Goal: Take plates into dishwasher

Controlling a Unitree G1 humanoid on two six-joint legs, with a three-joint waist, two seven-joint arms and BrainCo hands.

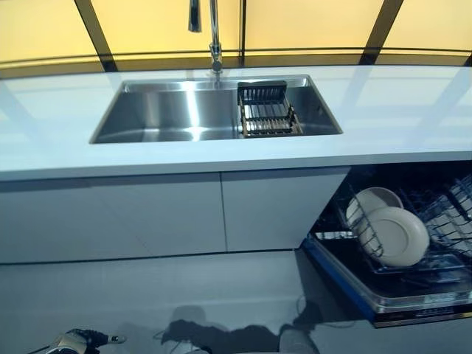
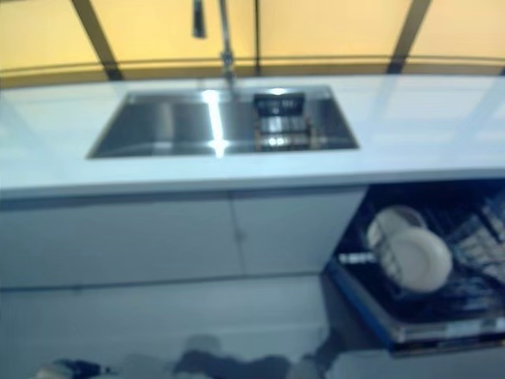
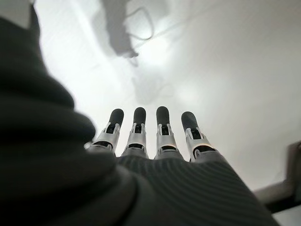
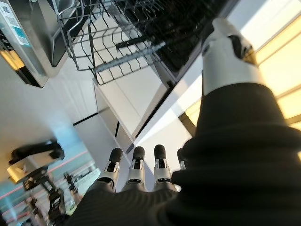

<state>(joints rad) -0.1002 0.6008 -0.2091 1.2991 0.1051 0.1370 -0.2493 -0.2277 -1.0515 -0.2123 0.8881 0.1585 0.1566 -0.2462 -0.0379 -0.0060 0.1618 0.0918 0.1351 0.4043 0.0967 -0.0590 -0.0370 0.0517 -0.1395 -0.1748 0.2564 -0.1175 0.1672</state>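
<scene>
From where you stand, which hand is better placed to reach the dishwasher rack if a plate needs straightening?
Right, probably. The dishwasher rack with two plates sits at the robot's right, and the right hand hangs open beside it. The left hand, also open, hangs low on the far side.

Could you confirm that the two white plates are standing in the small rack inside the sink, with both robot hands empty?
Not quite: the two white plates stand in the dishwasher rack below the counter, as the left eye view shows. The small rack in the sink holds none. The left robot hand and right robot hand are indeed empty.
</scene>
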